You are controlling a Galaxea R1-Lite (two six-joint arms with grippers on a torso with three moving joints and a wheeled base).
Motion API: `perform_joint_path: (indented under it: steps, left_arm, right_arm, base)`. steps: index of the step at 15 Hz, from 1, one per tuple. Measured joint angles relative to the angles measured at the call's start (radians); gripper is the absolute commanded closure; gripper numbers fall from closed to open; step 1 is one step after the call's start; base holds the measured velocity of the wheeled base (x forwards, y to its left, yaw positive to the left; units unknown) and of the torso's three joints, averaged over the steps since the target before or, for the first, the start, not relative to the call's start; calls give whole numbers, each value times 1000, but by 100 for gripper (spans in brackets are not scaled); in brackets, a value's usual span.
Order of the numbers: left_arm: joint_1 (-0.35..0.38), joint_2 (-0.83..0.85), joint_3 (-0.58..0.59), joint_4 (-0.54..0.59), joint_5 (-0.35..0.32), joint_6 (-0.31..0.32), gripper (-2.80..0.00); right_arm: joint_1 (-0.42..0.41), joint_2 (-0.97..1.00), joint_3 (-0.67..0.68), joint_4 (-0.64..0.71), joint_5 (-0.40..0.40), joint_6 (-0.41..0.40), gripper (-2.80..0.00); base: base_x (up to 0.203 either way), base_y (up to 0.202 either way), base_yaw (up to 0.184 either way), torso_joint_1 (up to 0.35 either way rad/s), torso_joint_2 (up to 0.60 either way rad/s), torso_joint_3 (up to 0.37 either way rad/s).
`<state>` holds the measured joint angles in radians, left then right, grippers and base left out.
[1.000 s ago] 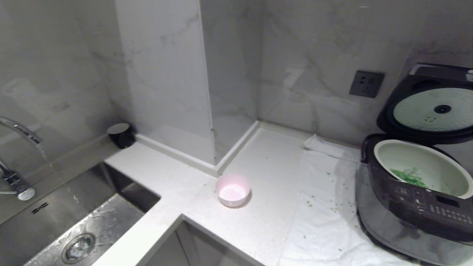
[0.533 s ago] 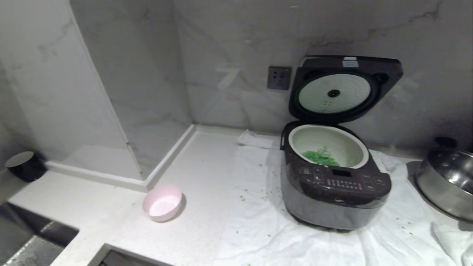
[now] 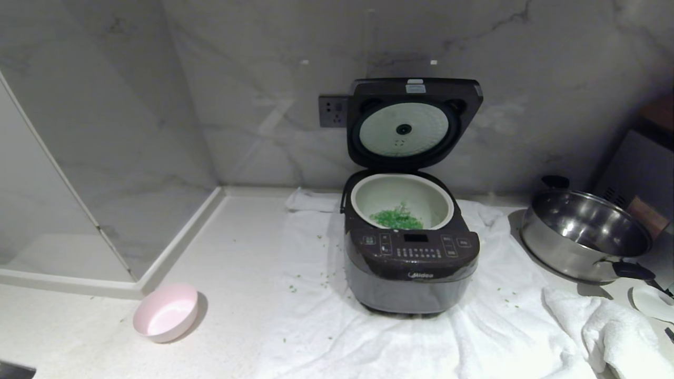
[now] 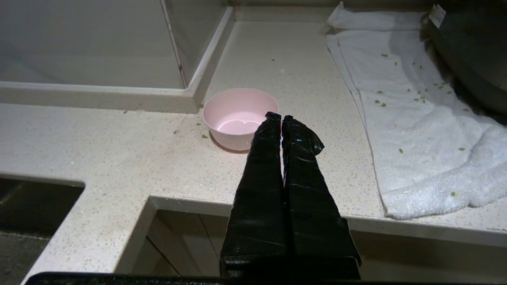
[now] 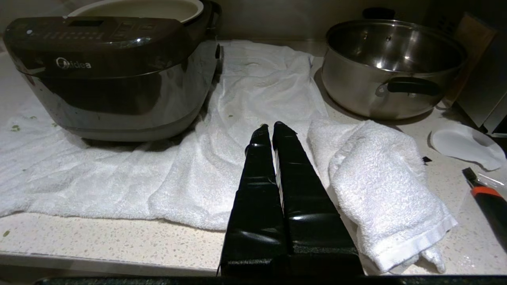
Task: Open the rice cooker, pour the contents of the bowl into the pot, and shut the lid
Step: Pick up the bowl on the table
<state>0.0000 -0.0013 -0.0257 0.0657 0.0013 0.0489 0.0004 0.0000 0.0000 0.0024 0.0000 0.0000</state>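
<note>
Camera swings right, centring the rice cooker (image 3: 410, 252), lid (image 3: 413, 123) up, green bits (image 3: 396, 218) in its pot (image 3: 403, 202), empty bowl (image 3: 166, 311) left on the table (image 3: 237, 247); left hand (image 4: 281, 117) and right hand (image 5: 271, 127) clenched, empty, so closing remains.
</note>
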Motion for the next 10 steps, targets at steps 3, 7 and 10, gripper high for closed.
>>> perform_joint_path:
  steps: [3, 7, 10]
  left_arm:
    - [1, 0, 0, 0, 0, -2, 0]
    - [1, 0, -1, 0, 0, -2, 0]
    - [0, 0, 0, 0, 0, -4, 0]
  right_arm:
    - [0, 0, 0, 1, 0, 0, 0]
    - [0, 0, 0, 1, 0, 0, 0]
    - [0, 0, 0, 1, 0, 0, 0]
  base:
    - [24, 0, 1, -3, 0, 0]
    - [188, 0, 1, 0, 0, 4]
    - [96, 0, 1, 3, 1, -1]
